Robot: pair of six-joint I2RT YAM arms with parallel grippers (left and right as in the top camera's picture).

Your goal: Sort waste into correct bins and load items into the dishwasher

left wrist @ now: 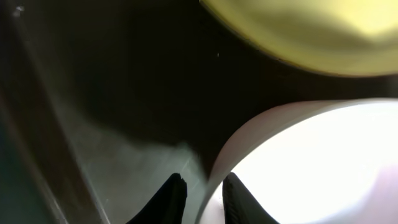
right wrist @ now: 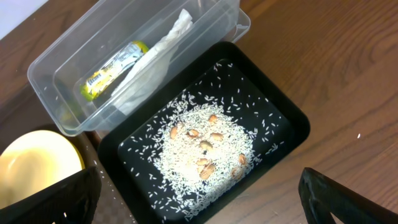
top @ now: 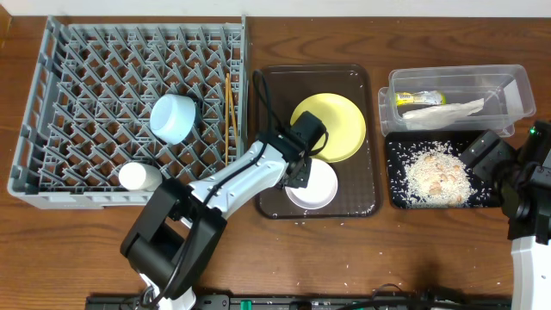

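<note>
Over the tray (top: pixel 357 185), left arm (top: pixel 245 172) stretched low — pincer (left wrist: pixel 204 190) part open around rim of pink bowl (left wrist: pixel 311 168).

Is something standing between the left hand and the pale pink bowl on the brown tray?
Nothing visible does. The left hand is at the pale pink bowl, one finger on each side of its rim. The yellow plate lies beyond it, not between.

1. A brown wooden desk (top: pixel 430 250) is filling nearly the whole overhead view, its grain running left to right.
2. A pale strip (top: pixel 129 5) is showing beyond its far edge.
</note>
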